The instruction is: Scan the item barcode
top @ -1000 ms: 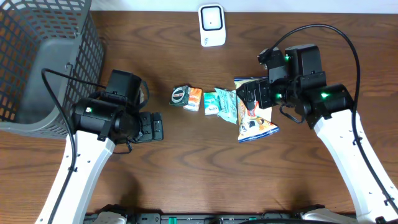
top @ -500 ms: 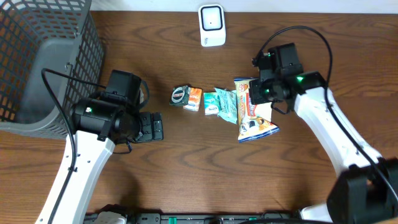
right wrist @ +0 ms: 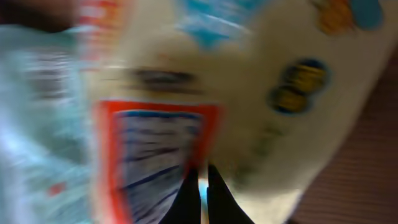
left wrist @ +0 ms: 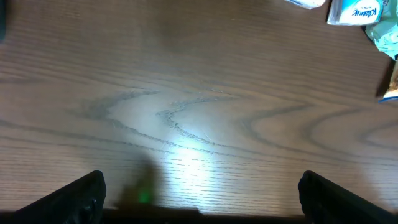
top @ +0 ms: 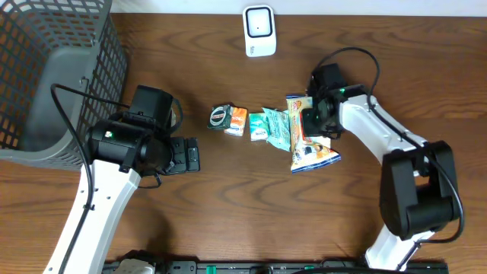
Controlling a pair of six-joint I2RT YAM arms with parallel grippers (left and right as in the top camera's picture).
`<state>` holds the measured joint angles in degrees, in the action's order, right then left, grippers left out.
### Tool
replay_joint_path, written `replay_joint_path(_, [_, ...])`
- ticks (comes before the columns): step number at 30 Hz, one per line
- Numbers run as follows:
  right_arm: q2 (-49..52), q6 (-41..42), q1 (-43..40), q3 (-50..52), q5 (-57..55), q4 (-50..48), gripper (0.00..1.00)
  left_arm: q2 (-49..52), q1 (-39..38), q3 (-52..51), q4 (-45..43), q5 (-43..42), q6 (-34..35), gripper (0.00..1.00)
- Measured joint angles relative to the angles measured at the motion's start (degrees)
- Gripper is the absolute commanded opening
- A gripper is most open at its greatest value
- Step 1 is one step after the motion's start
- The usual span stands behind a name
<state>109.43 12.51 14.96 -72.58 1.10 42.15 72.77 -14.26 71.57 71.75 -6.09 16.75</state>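
Observation:
A white and orange snack bag (top: 313,151) with a blue lower edge lies on the table right of centre. My right gripper (top: 308,122) sits over the bag's upper half. In the right wrist view the bag (right wrist: 261,81) fills the frame, blurred, and the gripper (right wrist: 200,186) is shut with nothing pinched between its fingertips. The white barcode scanner (top: 259,30) stands at the back edge. My left gripper (top: 190,154) rests open above bare wood left of centre, and the left wrist view shows it (left wrist: 199,199) holding nothing.
A grey mesh basket (top: 46,76) fills the back left corner. Left of the bag lie a teal packet (top: 280,128), a Kleenex tissue pack (top: 261,128), an orange and white box (top: 237,120) and a small dark item with a white ring on it.
My right gripper has gone from open to shut over the snack bag, and the right arm has swung into a lower, folded pose. The left arm has not moved.

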Motion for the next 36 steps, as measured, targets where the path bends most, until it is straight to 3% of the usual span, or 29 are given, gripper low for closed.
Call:
replay_joint_path(7, [0.3, 2.0, -1.0, -3.6, -6.4, 9.9, 0.01, 0.0, 0.0, 0.0, 0.0, 0.0, 0.0, 0.98])
replay_joint_path(12, [-1.8, 2.2, -1.1, -10.6, -3.8, 15.0, 0.01, 0.0, 0.0, 0.0, 0.0, 0.0, 0.0, 0.98])
replay_joint_path(22, [-5.1, 2.1, 3.4, -10.7, 5.4, 11.9, 0.01, 0.0, 0.0, 0.0, 0.0, 0.0, 0.0, 0.98])
replay_joint_path(36, [-4.9, 7.0, 6.1, 4.2, -4.0, -0.3, 0.01, 0.0, 0.0, 0.0, 0.0, 0.0, 0.0, 0.98])
